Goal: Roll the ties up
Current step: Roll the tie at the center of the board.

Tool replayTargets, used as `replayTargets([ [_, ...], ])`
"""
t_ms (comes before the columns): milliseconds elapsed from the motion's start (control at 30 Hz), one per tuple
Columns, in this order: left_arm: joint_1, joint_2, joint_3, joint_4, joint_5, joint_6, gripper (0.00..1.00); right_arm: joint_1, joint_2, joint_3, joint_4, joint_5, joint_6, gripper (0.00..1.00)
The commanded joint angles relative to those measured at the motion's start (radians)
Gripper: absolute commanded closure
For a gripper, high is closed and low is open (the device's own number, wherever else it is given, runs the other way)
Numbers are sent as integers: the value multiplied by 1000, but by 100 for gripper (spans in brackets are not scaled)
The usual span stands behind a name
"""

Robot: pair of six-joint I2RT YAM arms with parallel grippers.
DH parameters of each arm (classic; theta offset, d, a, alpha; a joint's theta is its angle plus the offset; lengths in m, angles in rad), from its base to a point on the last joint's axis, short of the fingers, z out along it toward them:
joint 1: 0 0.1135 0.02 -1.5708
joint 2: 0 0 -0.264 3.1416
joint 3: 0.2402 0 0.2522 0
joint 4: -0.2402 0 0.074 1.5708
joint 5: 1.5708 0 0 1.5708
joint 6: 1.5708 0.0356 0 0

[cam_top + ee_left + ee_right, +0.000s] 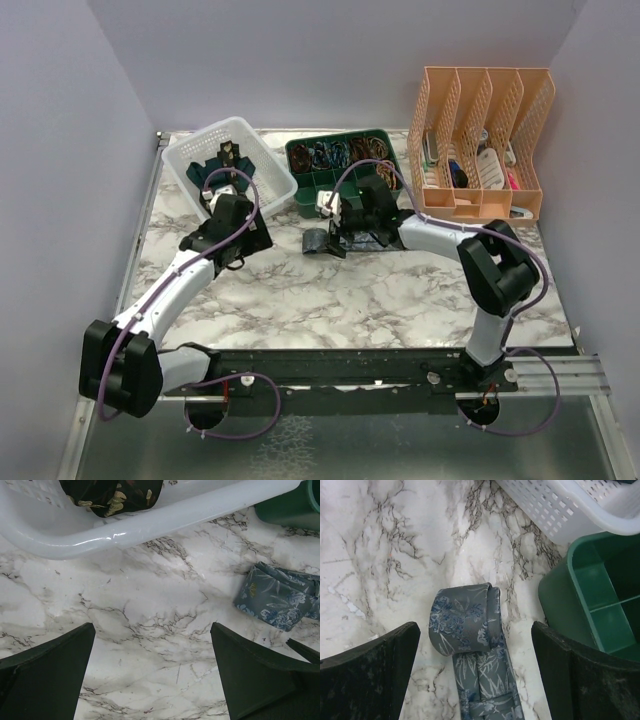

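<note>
Since the blue-grey patterned tie point(467, 622) has one end wound into a short, loose coil and the rest of it runs flat to the bottom edge of the right wrist view, the step in hand looks like the rolling of this tie, begun but not finished. In the top view it lies at the centre of the marble bench point(330, 300), just below the green tray point(300, 190) and under the right arm's wrist. The right arm's jaws stand wide open on either side of the coil, gripping nothing. The left arm's jaws are equally wide and empty over bare marble, with the tie at the right of their view and well apart from them.

The next move, as I judge it, calls for one pair of jaws to close on the coil and turn it along the flat length while the other pins the tail. The soft cloth could spring loose if it is let go.

Upper left in the top view, the white basket point(150, 525) holds the black tie with the gold pattern point(112, 495) and the dark teal tie point(207, 172), neither rolled as far as I can tell. The green tray's compartments hold small coiled bands, too small to name. The orange file rack point(480, 200) at upper right carries assorted small items.
</note>
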Motion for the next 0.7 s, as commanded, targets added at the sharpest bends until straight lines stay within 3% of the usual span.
replayTargets([
  [0, 26, -32, -23, 18, 52, 47, 1, -1, 55, 60, -128, -96, -188, 0],
  [133, 56, -36, -43, 25, 73, 63, 1, 7, 103, 106, -228, -126, -257, 0],
  [567, 109, -22, -67, 53, 123, 90, 1, 25, 243, 241, -257, -64, -239, 0],
  [667, 116, -20, -78, 58, 128, 91, 1, 35, 262, 252, -290, -88, -250, 5],
])
